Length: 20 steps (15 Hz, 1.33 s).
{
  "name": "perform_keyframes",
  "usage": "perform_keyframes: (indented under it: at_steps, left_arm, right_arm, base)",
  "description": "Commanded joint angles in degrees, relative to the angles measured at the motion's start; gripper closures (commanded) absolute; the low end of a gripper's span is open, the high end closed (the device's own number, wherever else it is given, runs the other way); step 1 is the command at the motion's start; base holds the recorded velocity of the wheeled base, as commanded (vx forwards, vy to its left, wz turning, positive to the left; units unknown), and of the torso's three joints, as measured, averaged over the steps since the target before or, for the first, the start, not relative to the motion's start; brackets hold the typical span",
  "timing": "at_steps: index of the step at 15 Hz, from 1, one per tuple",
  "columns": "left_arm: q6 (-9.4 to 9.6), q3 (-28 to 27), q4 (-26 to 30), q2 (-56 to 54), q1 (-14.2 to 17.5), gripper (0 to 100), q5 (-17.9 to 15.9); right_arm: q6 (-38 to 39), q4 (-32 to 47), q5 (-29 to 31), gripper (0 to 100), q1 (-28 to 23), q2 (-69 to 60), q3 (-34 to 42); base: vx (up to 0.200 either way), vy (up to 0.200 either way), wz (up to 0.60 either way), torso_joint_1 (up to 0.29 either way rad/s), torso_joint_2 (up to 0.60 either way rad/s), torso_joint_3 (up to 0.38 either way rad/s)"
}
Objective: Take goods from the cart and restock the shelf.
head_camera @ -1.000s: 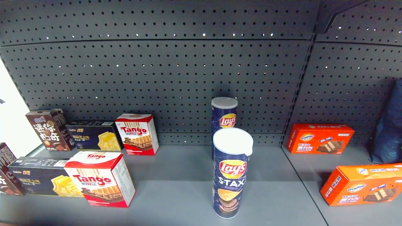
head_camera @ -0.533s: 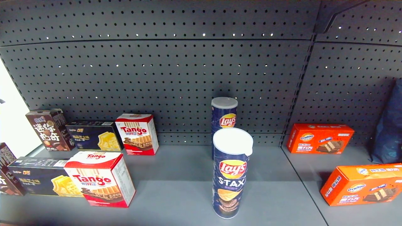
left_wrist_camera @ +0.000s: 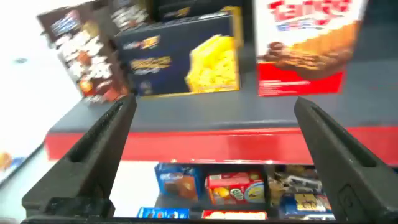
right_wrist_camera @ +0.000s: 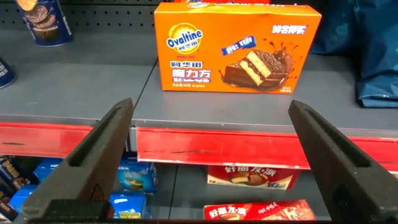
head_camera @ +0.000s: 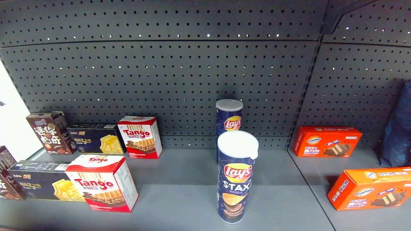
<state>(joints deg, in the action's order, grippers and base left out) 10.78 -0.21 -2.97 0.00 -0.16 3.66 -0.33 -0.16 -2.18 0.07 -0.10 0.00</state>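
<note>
The grey shelf [head_camera: 179, 173] holds two tall blue chip cans [head_camera: 237, 179], one behind the other. Left of them stand red-and-white wafer boxes [head_camera: 102, 183] and dark blue boxes [head_camera: 41, 179]. Orange boxes [head_camera: 369, 189] lie on the right. My left gripper [left_wrist_camera: 214, 104] is open and empty just outside the shelf's red front edge [left_wrist_camera: 217, 146], facing a dark blue box [left_wrist_camera: 180, 59] and a wafer box [left_wrist_camera: 305, 50]. My right gripper [right_wrist_camera: 211, 104] is open and empty before the red edge [right_wrist_camera: 217, 146], facing an orange box [right_wrist_camera: 236, 46].
A perforated back wall [head_camera: 179, 80] closes the shelf. A dark blue bag [head_camera: 398, 128] leans at the far right. Brown boxes [head_camera: 51, 131] stand at the far left. A lower shelf under the red edge holds more goods [right_wrist_camera: 249, 177]. Bare board lies between the wafer boxes and the cans.
</note>
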Motion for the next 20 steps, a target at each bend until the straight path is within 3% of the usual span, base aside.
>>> perform_keyframes:
  at_steps: [1, 2, 3, 4, 5, 6, 8, 9, 11, 12, 14, 15, 16, 17, 18, 19, 20]
  left_arm:
    - [-2.78, -0.3, 1.0, 0.0, 0.0, 0, -14.6]
    - [-4.18, -1.1, 3.1, 0.0, 0.0, 0, -15.9]
    - [-4.18, -1.6, 4.3, 0.0, 0.1, 0, -15.3]
    - [-3.92, -1.6, 4.2, 0.0, 0.1, 0, -11.5]
    - [-3.22, -1.4, 3.9, 0.0, 0.1, 0, -5.9]
    - [-0.76, -1.1, 3.0, 0.0, 0.1, 0, -5.1]
    - [-0.32, -0.1, 0.2, 0.0, 0.1, 0, -4.9]
    - [-0.05, 0.2, -0.5, 0.0, 0.1, 0, -6.8]
    - [0.56, 0.2, 0.0, 0.0, 0.0, 0, -16.2]
    - [0.47, 0.2, 0.7, 0.0, 0.0, 0, -17.8]
    - [-1.72, 0.2, 2.9, 0.0, 0.1, 0, -13.2]
    - [-2.43, 0.2, 2.6, 0.0, 0.2, 0, -8.3]
    - [-2.87, 0.2, 2.6, 0.0, 0.1, 0, -7.3]
    - [-3.04, 0.1, 2.9, 0.0, 0.0, 0, -8.8]
    - [-4.36, 0.1, 3.1, 0.0, 0.0, 0, -11.0]
    - [-6.47, 0.1, 3.1, 0.0, 0.0, 0, -11.5]
    - [-7.17, 0.1, 3.1, 0.0, 0.0, 0, -11.3]
  right_arm:
    - [0.0, 0.0, 0.0, 0, 0.0, 0.1, 0.0]
    - [0.0, 0.0, 0.0, 0, 0.0, 0.1, 0.0]
    - [0.0, 0.0, 0.0, 0, 0.0, 0.1, 0.0]
    - [0.0, 0.0, 0.0, 0, 0.0, 0.1, 0.0]
    - [0.0, 0.0, 0.0, 0, 0.0, 0.1, 0.0]
    - [0.0, 0.0, 0.0, 0, 0.0, 0.1, 0.0]
    - [0.0, 0.0, 0.0, 0, 0.0, 0.1, 0.0]
    - [0.0, 0.1, 0.0, 0, 0.0, 0.1, 0.0]
    - [0.0, 0.0, 0.0, 0, 0.0, 0.1, 0.0]
    - [0.0, 0.0, 0.0, 0, 0.0, 0.1, 0.0]
    - [0.0, 0.0, 0.0, 0, 0.0, 0.1, 0.0]
    - [0.0, 0.0, 0.0, 0, 0.0, 0.1, 0.0]
    - [0.0, 0.0, 0.0, 0, 0.0, 0.1, 0.0]
    - [0.0, 0.0, 0.0, 0, 0.0, 0.1, 0.0]
    - [0.0, 0.0, 0.0, 0, 0.0, 0.1, 0.0]
    - [0.0, 0.0, 0.0, 0, 0.0, 0.1, 0.0]
    - [0.0, 0.0, 0.0, 0, 0.0, 0.1, 0.0]
  base:
    - [0.000, 0.000, 0.00, 0.000, 0.00, 0.000]
    - [0.000, 0.000, 0.00, 0.000, 0.00, 0.000]
    - [0.000, 0.000, 0.00, 0.000, 0.00, 0.000]
    - [0.000, 0.000, 0.00, 0.000, 0.00, 0.000]
    - [0.000, 0.000, 0.00, 0.000, 0.00, 0.000]
    - [0.000, 0.000, 0.00, 0.000, 0.00, 0.000]
    - [0.000, 0.000, 0.00, 0.000, 0.00, 0.000]
    - [0.000, 0.000, 0.00, 0.000, 0.00, 0.000]
    - [0.000, 0.000, 0.00, 0.000, 0.00, 0.000]
    - [0.000, 0.000, 0.00, 0.000, 0.00, 0.000]
    - [0.000, 0.000, 0.00, 0.000, 0.00, 0.000]
    - [0.000, 0.000, 0.00, 0.000, 0.00, 0.000]
    - [0.000, 0.000, 0.00, 0.000, 0.00, 0.000]
    - [0.000, 0.000, 0.00, 0.000, 0.00, 0.000]
    - [0.000, 0.000, 0.00, 0.000, 0.00, 0.000]
    - [0.000, 0.000, 0.00, 0.000, 0.00, 0.000]
    - [0.000, 0.000, 0.00, 0.000, 0.00, 0.000]
